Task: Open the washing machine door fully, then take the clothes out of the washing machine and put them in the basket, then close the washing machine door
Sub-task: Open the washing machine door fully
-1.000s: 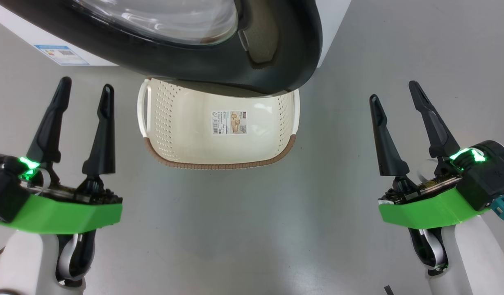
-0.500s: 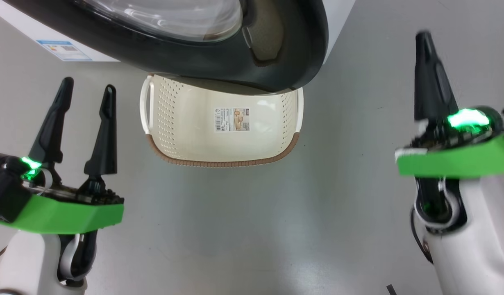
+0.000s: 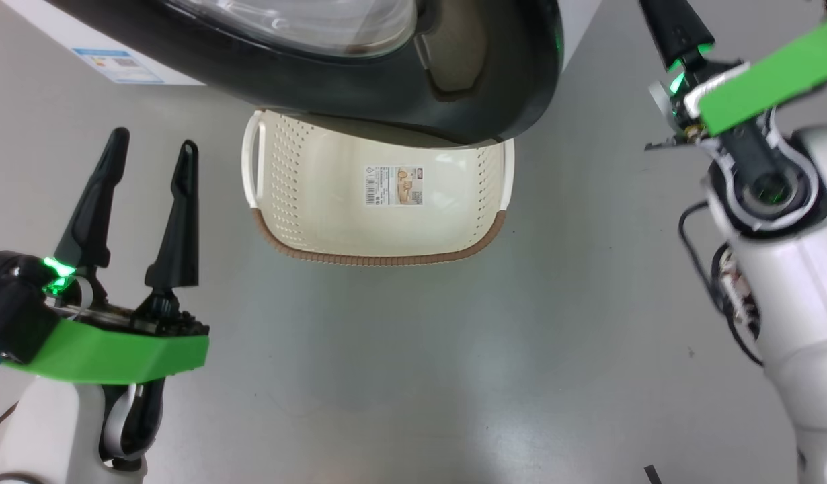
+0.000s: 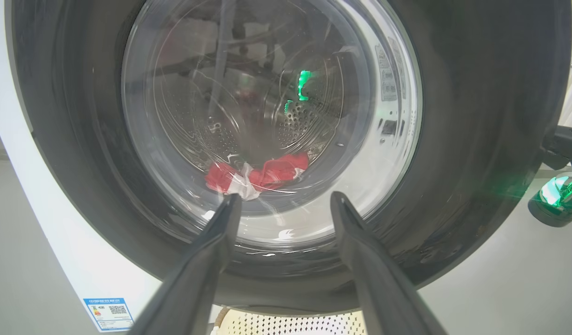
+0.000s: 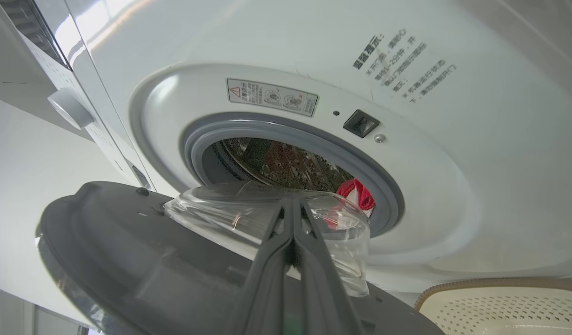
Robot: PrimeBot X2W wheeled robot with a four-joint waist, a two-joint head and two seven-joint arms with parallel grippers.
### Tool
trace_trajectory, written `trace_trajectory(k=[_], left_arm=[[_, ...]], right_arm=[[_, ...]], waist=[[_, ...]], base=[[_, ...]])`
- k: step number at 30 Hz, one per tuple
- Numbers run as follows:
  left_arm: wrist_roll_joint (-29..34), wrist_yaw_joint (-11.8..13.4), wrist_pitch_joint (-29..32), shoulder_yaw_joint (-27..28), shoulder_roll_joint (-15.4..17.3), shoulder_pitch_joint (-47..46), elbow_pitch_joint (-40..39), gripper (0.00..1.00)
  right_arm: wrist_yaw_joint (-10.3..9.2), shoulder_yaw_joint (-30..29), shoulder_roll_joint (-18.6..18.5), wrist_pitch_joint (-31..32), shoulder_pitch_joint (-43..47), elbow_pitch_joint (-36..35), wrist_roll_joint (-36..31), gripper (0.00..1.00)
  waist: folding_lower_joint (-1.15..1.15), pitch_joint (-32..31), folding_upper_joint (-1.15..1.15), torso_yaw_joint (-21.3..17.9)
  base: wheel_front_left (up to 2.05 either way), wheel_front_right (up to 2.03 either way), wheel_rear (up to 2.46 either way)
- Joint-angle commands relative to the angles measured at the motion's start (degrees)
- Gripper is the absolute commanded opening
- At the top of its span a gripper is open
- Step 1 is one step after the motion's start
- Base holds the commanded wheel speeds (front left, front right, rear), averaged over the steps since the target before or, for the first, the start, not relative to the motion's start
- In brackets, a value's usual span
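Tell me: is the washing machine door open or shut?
Partly open. In the right wrist view the washing machine door stands off the grey ring, with red clothes showing past it.

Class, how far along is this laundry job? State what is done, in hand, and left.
Done: the washing machine door is partly open, swung off the washing machine. In hand: the right gripper, fingers shut, points at the door's inner side, probably to swing it wider; the left gripper hangs open. Left: the clothes lie in the drum, the basket is empty, and the door then needs closing.
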Motion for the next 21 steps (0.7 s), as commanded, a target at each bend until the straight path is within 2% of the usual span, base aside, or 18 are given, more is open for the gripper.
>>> trace_trajectory(k=[1,2,7,12,16,21], left_arm=[[-0.1,-0.3,-0.3,1.8,1.7,-0.5,-1.2,1.0],[-0.1,-0.3,-0.3,1.8,1.7,-0.5,-1.2,1.0],[0.1,-0.3,-0.3,1.6,1.6,-0.6,-1.0,1.0],[0.8,-0.3,-0.3,1.4,1.6,-0.7,-0.7,1.0],[0.9,-0.3,-0.3,1.0,1.6,-0.8,-0.8,1.0],[0.9,-0.3,-0.3,0.7,1.5,-0.9,-0.6,1.0]], right_arm=[[0.42,0.6,0.3,4.1,-1.5,0.1,3.6,0.0],[0.42,0.6,0.3,4.1,-1.5,0.1,3.6,0.0],[0.42,0.7,-1.1,15.8,-6.1,5.2,11.5,0.0],[0.42,1.0,-1.9,23.7,-10.0,9.7,16.4,0.0],[0.42,1.4,-2.0,28.1,-12.2,11.2,18.9,0.0],[0.42,2.5,-1.9,30.7,-13.5,11.4,19.4,0.0]], waist=[[0.0,0.2,0.0,0.5],[0.0,0.2,0.0,0.5],[0.0,0.4,0.0,1.2],[0.0,0.5,0.0,1.7],[0.0,0.7,0.0,2.1],[0.0,1.0,0.0,2.5]], base=[[0.0,0.0,0.0],[0.0,0.0,0.0],[0.0,0.0,0.0],[0.0,0.0,0.0],[0.0,0.0,0.0],[0.0,0.0,0.0]])
